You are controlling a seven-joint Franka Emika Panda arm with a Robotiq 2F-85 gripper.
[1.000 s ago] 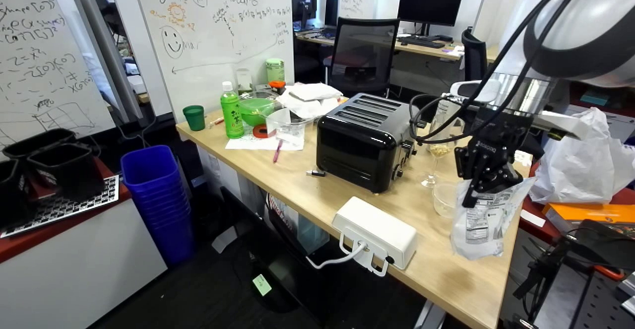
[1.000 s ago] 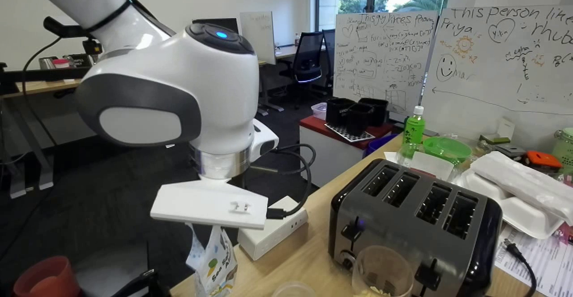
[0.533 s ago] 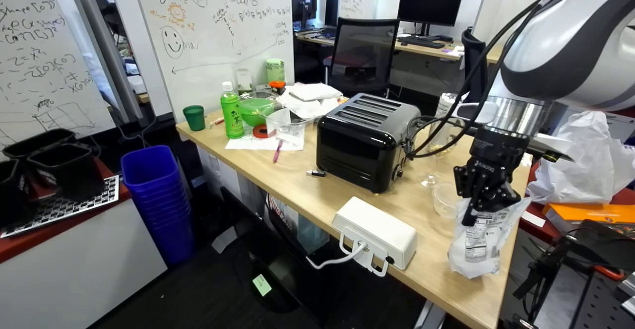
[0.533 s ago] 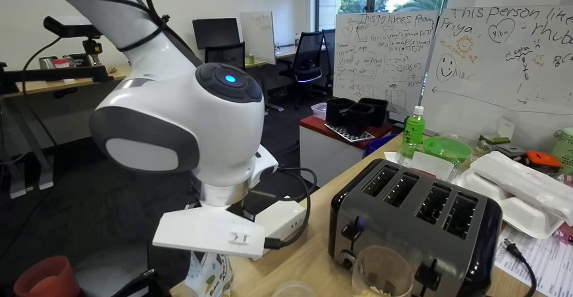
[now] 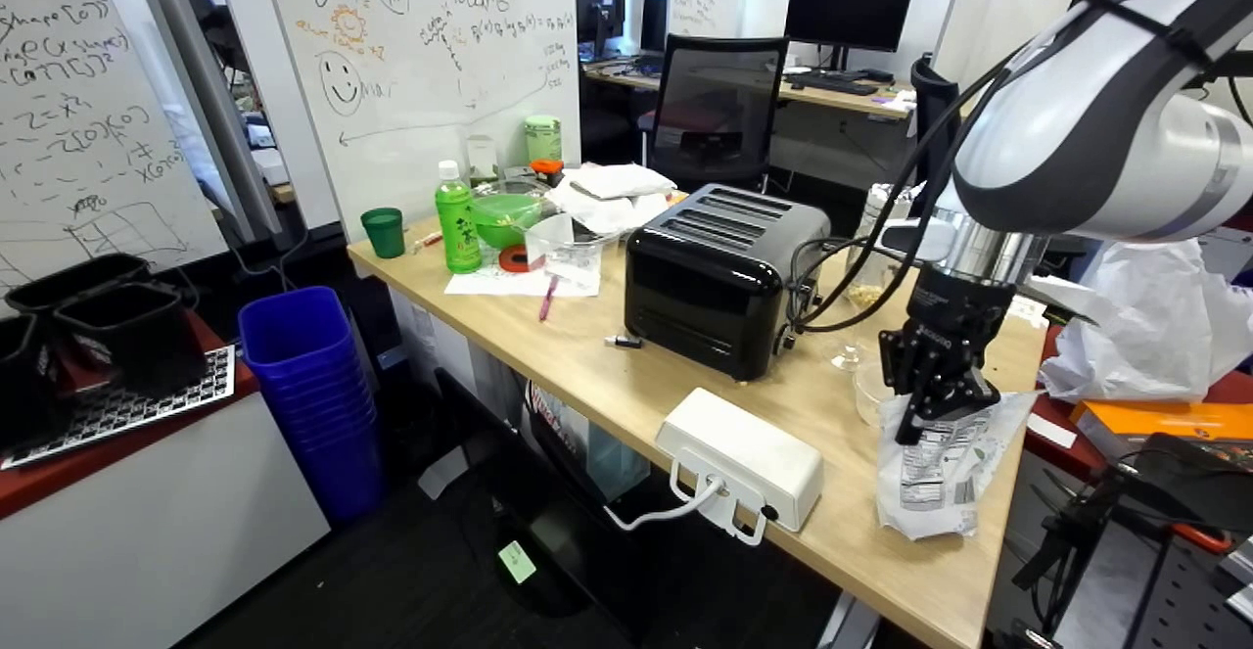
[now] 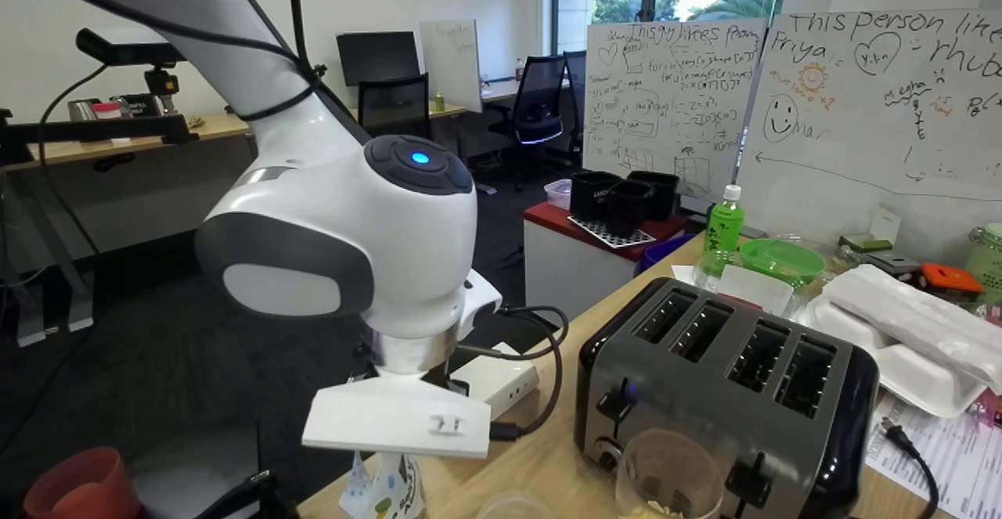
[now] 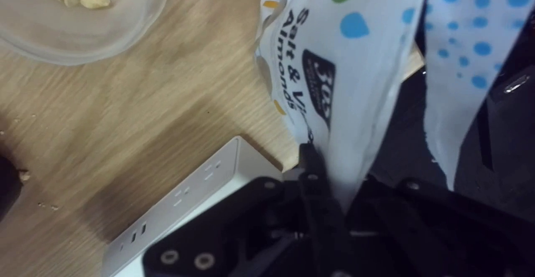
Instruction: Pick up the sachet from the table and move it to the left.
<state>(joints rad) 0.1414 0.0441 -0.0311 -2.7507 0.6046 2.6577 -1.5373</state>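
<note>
The sachet [image 5: 930, 494] is a white crinkled pouch with grey printed text on one side. It hangs upright from my gripper [image 5: 925, 419] over the near right end of the table [image 5: 587, 375]; I cannot tell whether its bottom touches the wood. In an exterior view only its lower part [image 6: 391, 495] shows below the white wrist plate. In the wrist view the sachet [image 7: 359, 59] shows coloured spots and black lettering, with its edge pinched between the gripper's fingers [image 7: 338, 176]. One finger is mostly hidden there.
A white power strip [image 5: 744, 453] sits at the table's front edge, left of the sachet. A clear plastic cup [image 5: 871, 396] stands beside the gripper and shows with nuts in the wrist view [image 7: 138, 22]. A black toaster [image 5: 724, 287] and a stemmed glass [image 5: 848, 355] stand farther back.
In an exterior view, the gripper and sachet have moved down and then slightly left. In the opposite-looking exterior view, the arm has come down and then shifted right. The sachet stays in the gripper.
</note>
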